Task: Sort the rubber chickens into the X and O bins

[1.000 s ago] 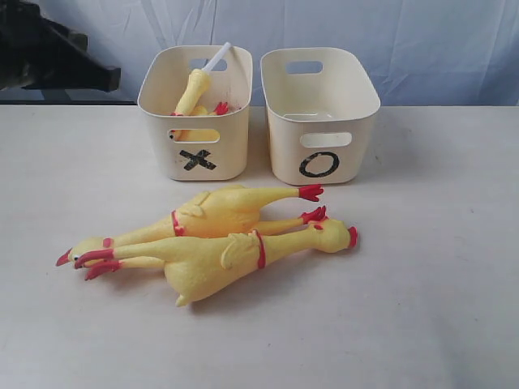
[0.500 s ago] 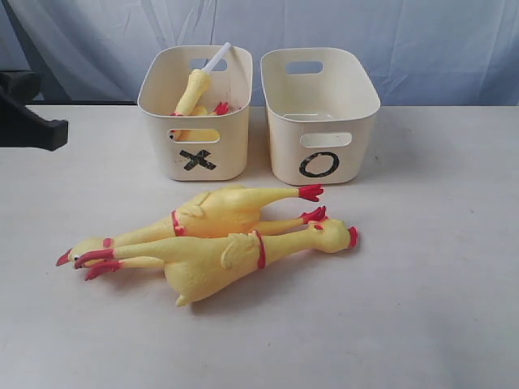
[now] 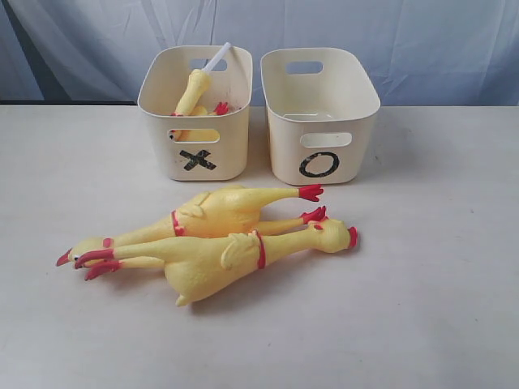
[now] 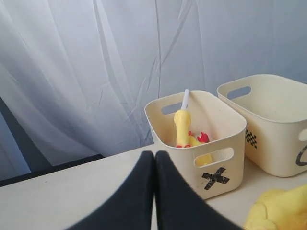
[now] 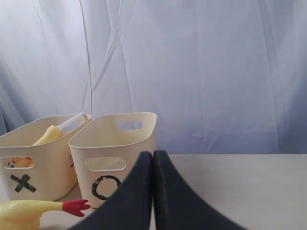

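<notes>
Two large yellow rubber chickens lie side by side on the table in front of the bins: the rear one (image 3: 215, 212) has its head at the left and red feet at the right, the front one (image 3: 223, 258) lies the other way round. The X bin (image 3: 195, 113) holds a slim chicken (image 3: 193, 91) leaning upright, also seen as slim chicken (image 4: 182, 128). The O bin (image 3: 319, 105) stands beside it on the right, nothing showing inside. Neither gripper appears in the exterior view. My left gripper (image 4: 154, 154) and right gripper (image 5: 153, 154) are both shut on nothing, away from the chickens.
A pale blue curtain (image 3: 365, 32) hangs behind the table. The white tabletop (image 3: 438, 284) spreads wide to the right and front of the chickens.
The dark left arm at the exterior view's left edge has drawn back and left the view. The chickens and bins have not moved.
</notes>
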You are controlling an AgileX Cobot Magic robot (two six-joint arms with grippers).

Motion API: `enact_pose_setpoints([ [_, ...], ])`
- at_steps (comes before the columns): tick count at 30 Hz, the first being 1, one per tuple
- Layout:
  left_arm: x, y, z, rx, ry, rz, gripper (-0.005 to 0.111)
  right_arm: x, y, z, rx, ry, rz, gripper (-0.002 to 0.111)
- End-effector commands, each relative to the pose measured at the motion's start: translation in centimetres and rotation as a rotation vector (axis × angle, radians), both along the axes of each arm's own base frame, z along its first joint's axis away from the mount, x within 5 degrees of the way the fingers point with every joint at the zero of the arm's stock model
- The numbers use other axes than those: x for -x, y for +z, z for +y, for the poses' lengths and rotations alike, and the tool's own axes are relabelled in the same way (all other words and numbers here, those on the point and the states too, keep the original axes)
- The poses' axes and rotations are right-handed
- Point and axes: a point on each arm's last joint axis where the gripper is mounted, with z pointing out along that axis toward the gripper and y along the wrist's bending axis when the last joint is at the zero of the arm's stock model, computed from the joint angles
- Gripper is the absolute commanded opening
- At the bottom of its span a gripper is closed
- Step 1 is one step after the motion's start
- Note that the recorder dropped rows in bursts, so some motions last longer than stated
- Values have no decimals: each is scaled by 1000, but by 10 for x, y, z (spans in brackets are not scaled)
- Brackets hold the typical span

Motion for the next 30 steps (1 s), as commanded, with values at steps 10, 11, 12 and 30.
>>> enact_pose_setpoints([
  [10, 40, -5, 20, 63, 52, -148, 0, 2, 13, -7, -415, -6, -103, 0],
  [11, 42, -4, 21, 66, 59, -154, 0, 2, 15, -9, -483, -7, -114, 0],
  [12, 43, -4, 22, 69, 63, -161, 0, 2, 15, -9, -508, -6, -113, 0],
  [30, 49, -1, 25, 84, 62, -196, 0, -12, 85, 7, -657, 118, 127, 0],
])
